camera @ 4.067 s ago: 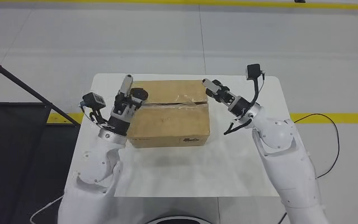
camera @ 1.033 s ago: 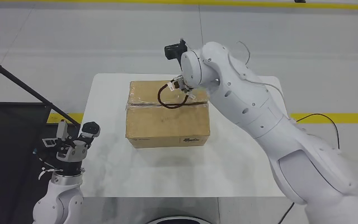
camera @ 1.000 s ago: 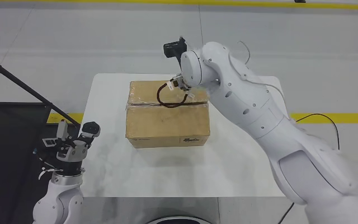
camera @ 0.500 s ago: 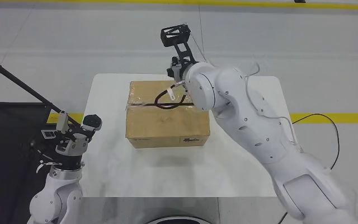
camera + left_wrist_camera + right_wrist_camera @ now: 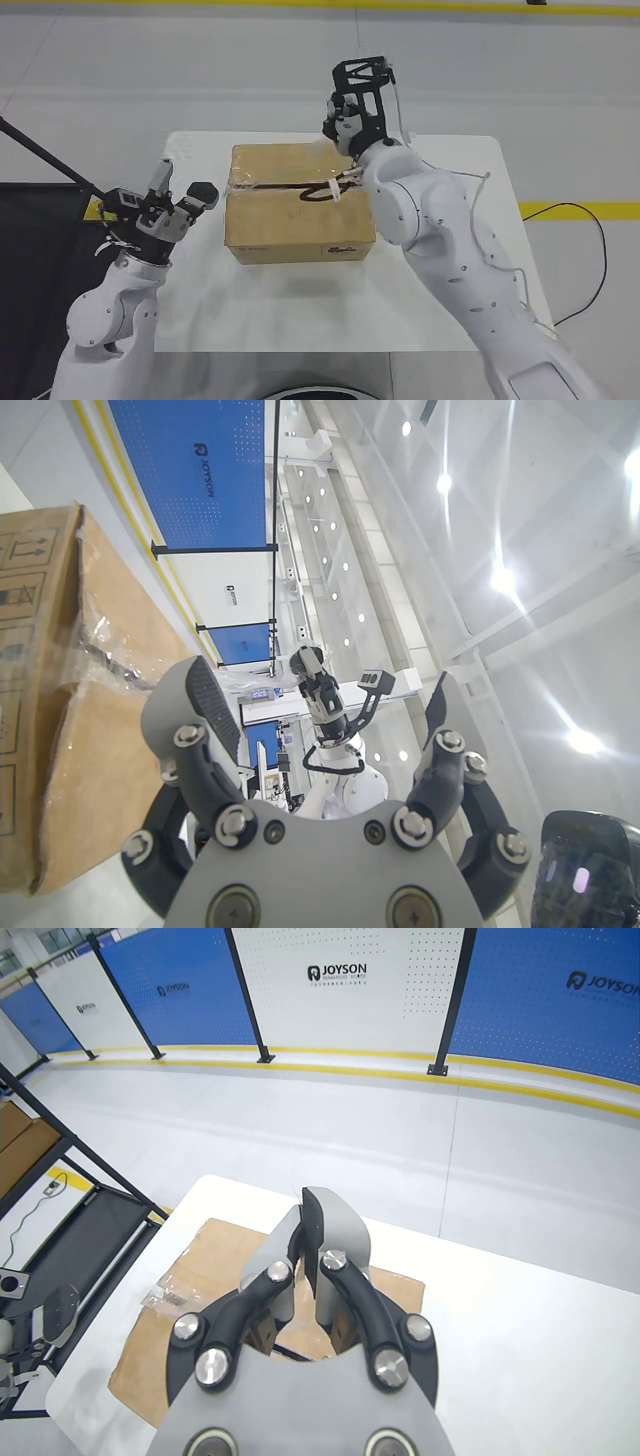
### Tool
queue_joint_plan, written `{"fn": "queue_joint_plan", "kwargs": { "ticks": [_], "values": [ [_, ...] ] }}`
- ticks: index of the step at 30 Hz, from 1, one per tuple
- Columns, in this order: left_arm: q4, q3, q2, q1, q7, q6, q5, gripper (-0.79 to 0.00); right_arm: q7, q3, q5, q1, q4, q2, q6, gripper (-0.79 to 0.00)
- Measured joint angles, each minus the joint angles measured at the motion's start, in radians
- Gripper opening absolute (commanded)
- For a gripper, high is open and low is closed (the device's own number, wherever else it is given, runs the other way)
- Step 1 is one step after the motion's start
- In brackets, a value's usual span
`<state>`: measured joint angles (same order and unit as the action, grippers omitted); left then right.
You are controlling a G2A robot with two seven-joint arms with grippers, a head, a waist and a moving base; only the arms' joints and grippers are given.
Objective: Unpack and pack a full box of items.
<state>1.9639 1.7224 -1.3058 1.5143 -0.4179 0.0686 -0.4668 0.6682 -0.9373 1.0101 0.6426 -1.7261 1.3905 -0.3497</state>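
A: Container first. One cardboard box [image 5: 300,215] on the white table [image 5: 440,290], about mid-table, long side toward the robot. Contents?

B: Not visible. The top flaps lie down. The centre seam reads as a dark line under crumpled clear tape [image 5: 245,183], which is bunched at the box's left end. What is inside cannot be told.

A: Grippers?

B: The left gripper [image 5: 182,186] sits off the box's left end, near it but apart, with its fingers spread wide. The right gripper [image 5: 342,118] is raised over the far long edge, toward the box's right part, with its pads pressed together. I cannot tell whether anything thin is caught between them.

A: What does each view add?

B: The top view gives the layout: box between the two arms.
The left wrist view gives the box's end face with printed handling symbols and the tape hanging loose at its upper edge. It also shows the right gripper far off, beyond the spread fingers.
The right wrist view looks along the closed fingers onto the box top and its taped seam. One finger of the left gripper shows just off the table edge. A black rack [image 5: 85,1223] stands on the floor past that side.
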Motion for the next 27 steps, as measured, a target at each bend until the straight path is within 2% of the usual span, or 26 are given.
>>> {"fn": "queue_joint_plan", "kwargs": {
  "ticks": [7,12,18,27],
  "values": [
    [-0.068,-0.095,0.001,-0.121,0.085,-0.094,0.137,0.000,-0.085,-0.098,-0.038,0.152,-0.062,-0.019,0.094,-0.785],
    [-0.116,-0.169,-0.002,-0.181,0.110,-0.137,0.194,0.000,-0.171,-0.142,-0.053,0.243,-0.088,-0.027,0.162,-0.785],
    [-0.152,-0.222,-0.006,-0.218,0.150,-0.146,0.217,0.000,-0.298,-0.163,-0.042,0.328,-0.088,-0.031,0.228,-0.785],
    [-0.165,-0.283,-0.011,-0.257,0.192,-0.172,0.252,0.000,-0.361,-0.189,-0.039,0.390,-0.078,-0.034,0.283,-0.785]
  ]
}}
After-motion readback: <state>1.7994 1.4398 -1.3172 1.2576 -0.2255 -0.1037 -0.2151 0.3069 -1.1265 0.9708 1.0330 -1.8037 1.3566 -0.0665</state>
